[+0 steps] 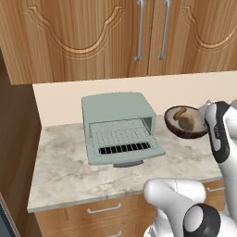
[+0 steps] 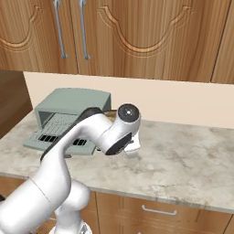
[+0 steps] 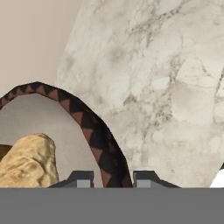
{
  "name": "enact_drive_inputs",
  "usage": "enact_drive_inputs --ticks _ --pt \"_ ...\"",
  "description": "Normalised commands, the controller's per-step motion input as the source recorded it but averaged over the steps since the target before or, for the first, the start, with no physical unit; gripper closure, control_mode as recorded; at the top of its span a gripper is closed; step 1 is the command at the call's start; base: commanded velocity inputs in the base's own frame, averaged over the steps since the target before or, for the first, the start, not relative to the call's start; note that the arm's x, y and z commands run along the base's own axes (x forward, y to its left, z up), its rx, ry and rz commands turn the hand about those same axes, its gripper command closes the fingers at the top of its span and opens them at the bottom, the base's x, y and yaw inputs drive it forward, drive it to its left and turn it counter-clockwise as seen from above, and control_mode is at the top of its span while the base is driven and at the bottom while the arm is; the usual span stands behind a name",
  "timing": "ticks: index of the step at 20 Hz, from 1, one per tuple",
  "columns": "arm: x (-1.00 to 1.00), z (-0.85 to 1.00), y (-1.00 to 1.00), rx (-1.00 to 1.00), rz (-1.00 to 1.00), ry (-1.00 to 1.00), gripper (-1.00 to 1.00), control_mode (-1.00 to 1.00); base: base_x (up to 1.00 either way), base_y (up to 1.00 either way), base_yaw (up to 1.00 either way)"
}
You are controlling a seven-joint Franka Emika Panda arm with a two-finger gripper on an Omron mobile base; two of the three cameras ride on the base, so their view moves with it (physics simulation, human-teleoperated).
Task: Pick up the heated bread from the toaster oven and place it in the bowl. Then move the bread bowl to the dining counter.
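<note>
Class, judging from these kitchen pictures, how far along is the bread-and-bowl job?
Done: the bread lies in the bowl, and the oven rack is bare with its door down. In hand: the pincer is shut on the bowl's rim, bowl tilted beside the oven. Left: carrying the bowl to the dining counter.

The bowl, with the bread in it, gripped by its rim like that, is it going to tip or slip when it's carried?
The bowl looks rigid, so it should hold its shape. The gripper pinches only one side of the rim, and the bowl already sits tilted, so it may sag or swing. The bread lies loose inside and could slide toward the low side.
</note>
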Motion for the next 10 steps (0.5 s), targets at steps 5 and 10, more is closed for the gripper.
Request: enact_drive_inputs --ticks 5,10 --pt "-0.1 0.0 0.01 0.0 0.06 0.0 1.0 1.0 -0.25 0.0 0.18" --pt "0.0 0.0 0.0 0.0 0.0 0.0 1.0 1.0 -0.94 -0.05 0.73"
